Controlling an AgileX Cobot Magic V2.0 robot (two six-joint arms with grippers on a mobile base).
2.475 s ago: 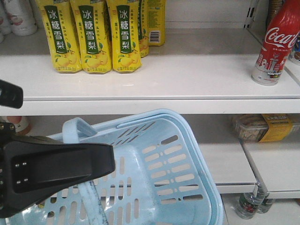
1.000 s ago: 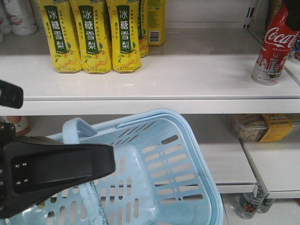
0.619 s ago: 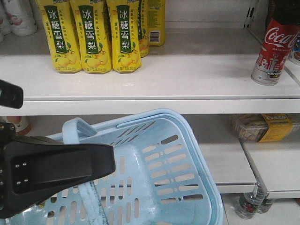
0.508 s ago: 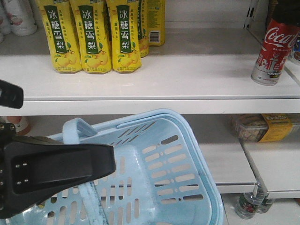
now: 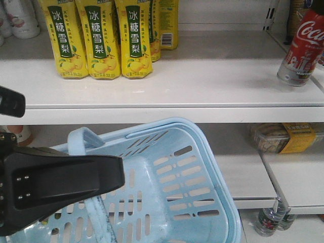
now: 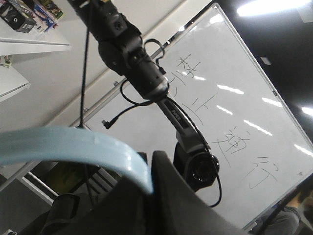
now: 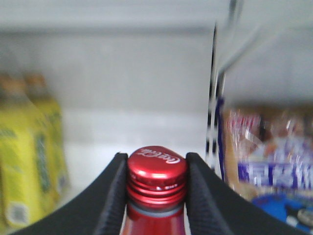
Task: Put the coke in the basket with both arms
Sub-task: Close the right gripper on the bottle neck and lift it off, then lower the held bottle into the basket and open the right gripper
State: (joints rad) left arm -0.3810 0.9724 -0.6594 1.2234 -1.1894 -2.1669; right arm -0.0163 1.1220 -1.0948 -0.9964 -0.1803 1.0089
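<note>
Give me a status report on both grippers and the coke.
Left gripper shut on basket handle. Right gripper shut on coke cap; coke tilted over shelf, not in basket. Yellow bottles well left, not in the way.

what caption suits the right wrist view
Right tool gripping the coke by its red cap, yellow bottles blurred at left.

Upper shelf (image 5: pixel 202 86): pear-drink bottles (image 5: pixel 96 40) in a row at left, coke (image 5: pixel 304 48) far right, tilted, well apart from them. Right gripper (image 7: pixel 157 171) has one finger on each side of the coke's cap, both touching. Basket (image 5: pixel 202 177) sits in front of and below the upper shelf, left of centre. Its handle (image 6: pixel 63 147) runs in between the left gripper's (image 6: pixel 149 178) fingers. Lower shelf, right: food pack (image 5: pixel 283 136). Small bottles (image 5: pixel 268 220) below it.
</note>
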